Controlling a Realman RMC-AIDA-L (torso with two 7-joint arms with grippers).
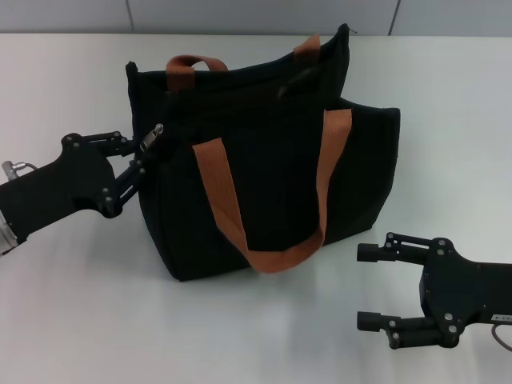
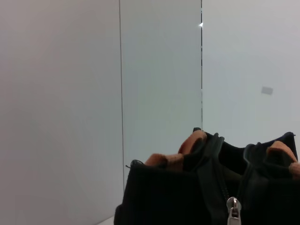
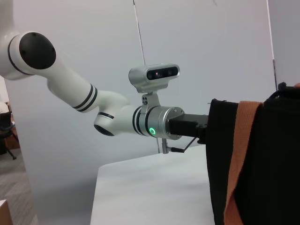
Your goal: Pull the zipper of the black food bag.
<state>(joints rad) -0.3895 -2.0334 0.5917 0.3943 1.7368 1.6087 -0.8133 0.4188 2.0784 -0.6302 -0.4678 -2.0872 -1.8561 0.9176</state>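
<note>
The black food bag (image 1: pixel 272 184) stands upright in the middle of the white table, with rust-brown strap handles (image 1: pixel 224 200). The silver zipper pull (image 1: pixel 152 138) sits at the left end of the bag's top edge. My left gripper (image 1: pixel 142 158) is against that end, its fingers half open and closing at the pull. The left wrist view shows the pull (image 2: pixel 233 209) close up on the bag's top (image 2: pixel 164 197). My right gripper (image 1: pixel 370 286) is open and empty, low over the table at the bag's front right. The bag's side (image 3: pixel 276 164) shows in the right wrist view.
The white table (image 1: pixel 80 320) stretches all round the bag. A pale panelled wall (image 1: pixel 240 16) runs along the table's far edge. The right wrist view shows my left arm (image 3: pixel 159 124) reaching to the bag's far end.
</note>
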